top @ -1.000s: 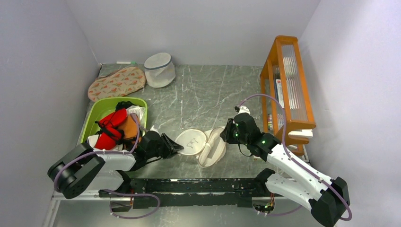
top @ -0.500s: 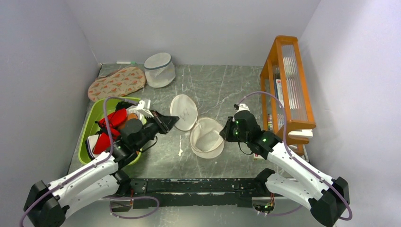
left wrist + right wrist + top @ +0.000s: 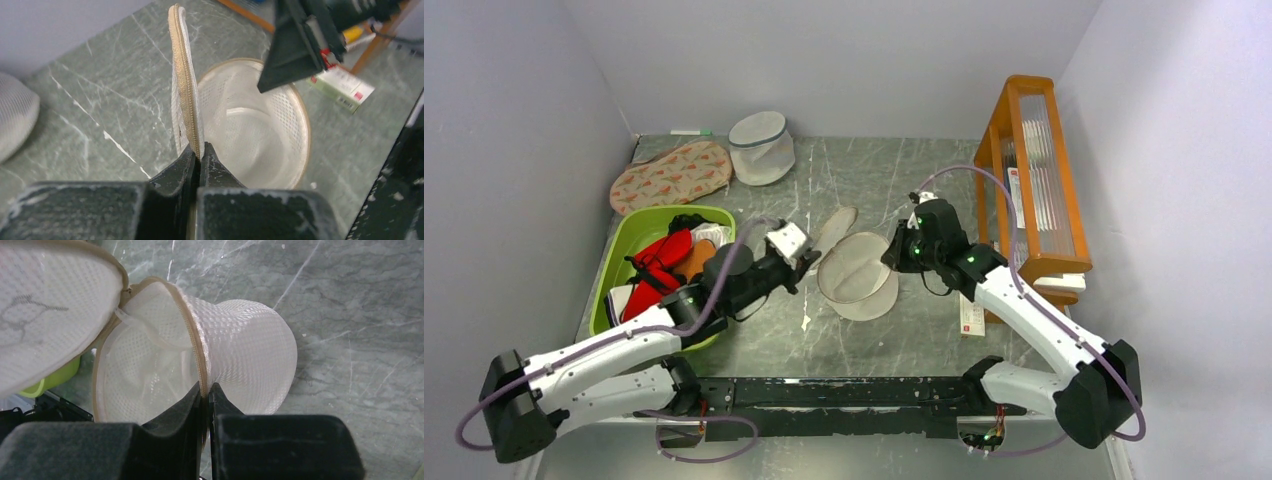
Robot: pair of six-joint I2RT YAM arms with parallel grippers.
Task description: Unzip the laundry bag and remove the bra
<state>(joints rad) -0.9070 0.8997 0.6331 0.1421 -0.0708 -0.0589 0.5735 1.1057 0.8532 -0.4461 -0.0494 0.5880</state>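
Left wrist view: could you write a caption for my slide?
Left pincer grips the rim of the open laundry bag, its flap upright.

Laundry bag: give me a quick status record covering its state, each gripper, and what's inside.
bag state: laundry bag unzipped, lid half standing on edge beside the bowl half
left gripper: shut on the lid half's zip rim
right gripper: shut on the bowl half's rim
inside: white mesh and a band; no bra visible
nearby: green tub, left of the bag
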